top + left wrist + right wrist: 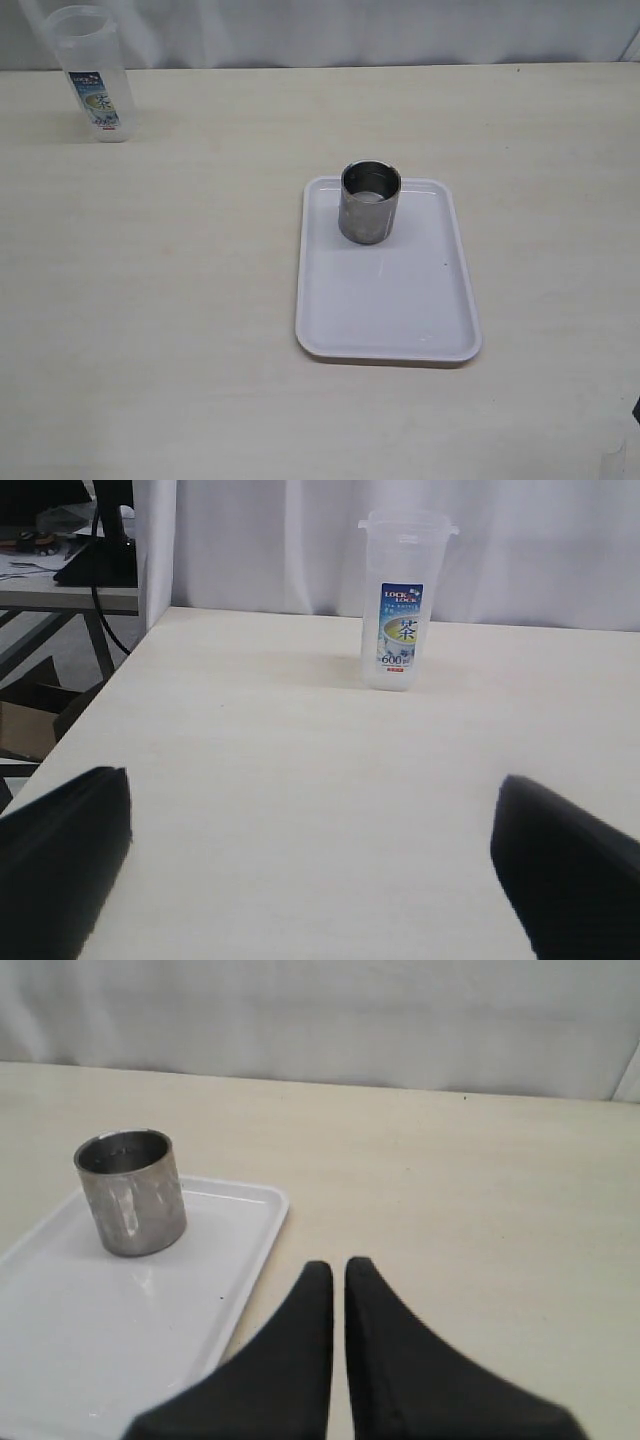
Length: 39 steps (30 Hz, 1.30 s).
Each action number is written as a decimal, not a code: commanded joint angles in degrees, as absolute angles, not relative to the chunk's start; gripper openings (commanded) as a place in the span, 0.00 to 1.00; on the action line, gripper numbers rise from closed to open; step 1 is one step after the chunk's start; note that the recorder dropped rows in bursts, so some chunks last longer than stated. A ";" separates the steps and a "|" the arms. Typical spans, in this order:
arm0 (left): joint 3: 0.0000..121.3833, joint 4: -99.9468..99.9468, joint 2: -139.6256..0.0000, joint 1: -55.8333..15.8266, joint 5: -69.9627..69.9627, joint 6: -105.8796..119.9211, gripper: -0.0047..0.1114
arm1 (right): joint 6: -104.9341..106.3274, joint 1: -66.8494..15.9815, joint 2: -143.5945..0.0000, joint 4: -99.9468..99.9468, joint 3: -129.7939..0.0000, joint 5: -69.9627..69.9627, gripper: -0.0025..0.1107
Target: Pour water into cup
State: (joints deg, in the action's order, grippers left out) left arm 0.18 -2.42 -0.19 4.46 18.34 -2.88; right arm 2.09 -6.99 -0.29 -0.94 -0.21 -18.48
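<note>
The steel cup (370,203) stands upright at the far end of a white tray (400,300); it also shows in the right wrist view (131,1193). A little clear water glints at its bottom. A tall transparent container with a blue-and-white label (92,75) stands at the far left; it also shows in the left wrist view (402,600). My left gripper (312,860) is open and empty, well short of the container. My right gripper (338,1275) is shut and empty, over the table beside the tray's edge. Neither gripper shows in the exterior view.
The tray also shows in the right wrist view (60,1360). The pale wooden table (150,300) is backed by a white curtain. In the left wrist view the table's edge, a desk leg and cables (95,590) lie beyond it.
</note>
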 commanded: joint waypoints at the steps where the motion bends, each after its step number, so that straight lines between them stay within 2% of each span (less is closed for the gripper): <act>1: 0.00 -2.51 0.00 3.96 18.07 -2.72 0.82 | -1.10 -6.67 0.00 -0.64 0.00 -19.38 0.06; 39: 0.00 -2.51 0.00 3.96 18.31 -2.72 0.82 | -2.18 -6.67 0.00 0.43 0.00 -19.38 0.06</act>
